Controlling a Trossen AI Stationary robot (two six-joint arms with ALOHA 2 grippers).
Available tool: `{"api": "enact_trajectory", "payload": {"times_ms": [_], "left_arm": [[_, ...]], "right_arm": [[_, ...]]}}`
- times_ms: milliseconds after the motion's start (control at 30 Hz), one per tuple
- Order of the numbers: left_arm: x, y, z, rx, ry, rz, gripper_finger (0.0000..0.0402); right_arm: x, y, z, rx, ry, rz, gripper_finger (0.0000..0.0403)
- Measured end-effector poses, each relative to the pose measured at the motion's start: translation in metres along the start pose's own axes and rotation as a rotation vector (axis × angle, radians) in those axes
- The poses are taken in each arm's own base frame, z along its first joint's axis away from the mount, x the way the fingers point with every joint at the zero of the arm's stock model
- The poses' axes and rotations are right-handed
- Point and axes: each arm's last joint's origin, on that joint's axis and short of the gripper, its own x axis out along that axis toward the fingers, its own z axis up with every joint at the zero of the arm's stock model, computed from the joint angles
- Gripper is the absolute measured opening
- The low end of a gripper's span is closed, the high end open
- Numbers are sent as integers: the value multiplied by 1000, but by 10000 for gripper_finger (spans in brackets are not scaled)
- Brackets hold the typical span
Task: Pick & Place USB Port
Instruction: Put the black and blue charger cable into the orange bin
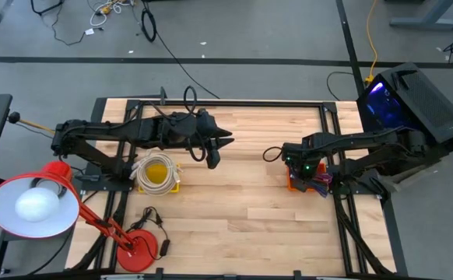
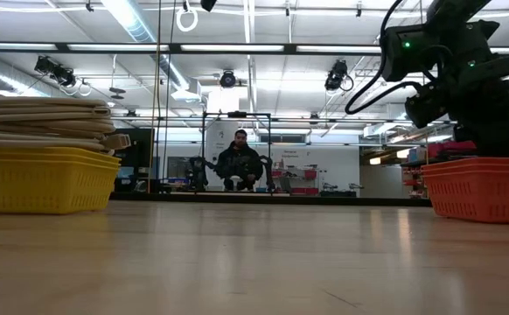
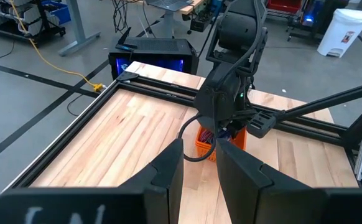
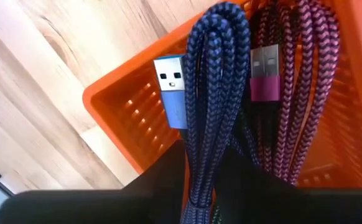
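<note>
Over the right side of the wooden surface (image 1: 242, 210), the right tool (image 1: 300, 173) reaches down into the orange basket (image 1: 295, 185) that stands near the surface's right edge. Its wrist view looks straight into that basket: a bundle of blue braided USB cable (image 4: 209, 81) runs up between the two dark fingers (image 4: 162, 177), its blue USB plug (image 4: 171, 90) standing just beside the bundle, and a magenta braided USB cable (image 4: 299, 74) with its own magenta plug (image 4: 265, 78) lies right next to it in the same basket. The fingers sit on either side of the blue bundle, but whether they are pinching it or have let go I cannot tell.

Across the surface, the left tool (image 1: 213, 159) hangs above the bare wood toward the middle, well apart from the orange basket. Its two fingers (image 3: 168, 171) stand a little apart with nothing between them, pointing toward the right arm.

A yellow basket (image 1: 159, 174) holding coiled pale cable stands on the left part of the surface, near the left arm's base. A red desk lamp (image 1: 36, 204) with its round base (image 1: 139, 249) occupies the front left corner. Beyond the surface, the low view shows a person (image 2: 240, 162) crouching far back in the room
</note>
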Motion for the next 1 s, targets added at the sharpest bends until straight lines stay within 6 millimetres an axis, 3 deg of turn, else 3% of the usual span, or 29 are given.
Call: {"api": "enact_trajectory", "payload": {"times_ms": [400, 1000], "left_arm": [[0, 0, 0, 0, 0, 0, 99], [0, 0, 0, -1, -1, 0, 99]], "right_arm": [[-3, -2, -1, -5, -32, -39, 82], [-23, -7, -20, 56, -145, -51, 82]]}}
